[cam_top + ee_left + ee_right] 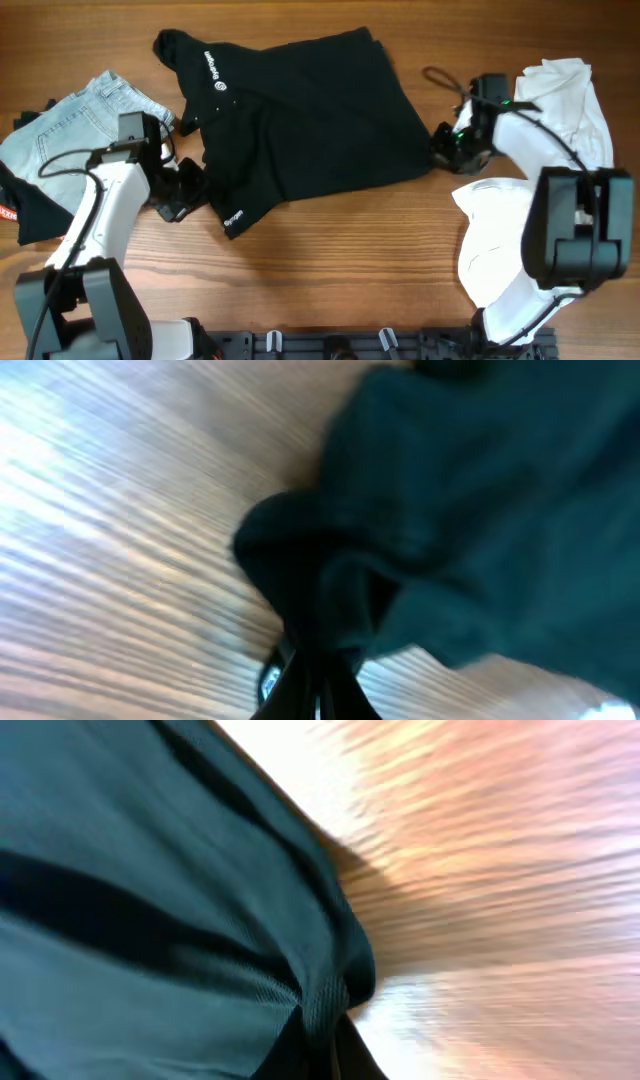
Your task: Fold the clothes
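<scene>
a black shirt (310,120) lies spread on the middle of the wooden table (330,270), with small white print near its collar and on one sleeve. its cloth is wrinkled and not flat everywhere.

the left gripper (185,192) is at the left side of the shirt, near the lower sleeve. in the left wrist view its fingers (295,695) are clenched on a bunched fold of the black cloth, and the fold rises from the wood into the tips. this view is blurred, so the small details are not clear.

the right gripper (445,145) is at the right corner of the shirt. in the right wrist view its fingers (355,1065) are pressed together on a ribbed edge of the same black cloth, and the wood shows beside it. this view is blurred too.

so both claws grasp the shirt, one on each side, and the shirt is stretched between them on the table.

blue jeans (70,125) lie in a heap at the far left, just behind the left arm. a dark cloth with a red label (30,215) is at the left edge, touching the jeans. a white garment (565,95) lies at the far right, and another white garment (490,240) lies near the front right, partly under the right arm. the right arm's own thin dark cord (440,77) makes a loop in the air just beyond the right gripper.
</scene>
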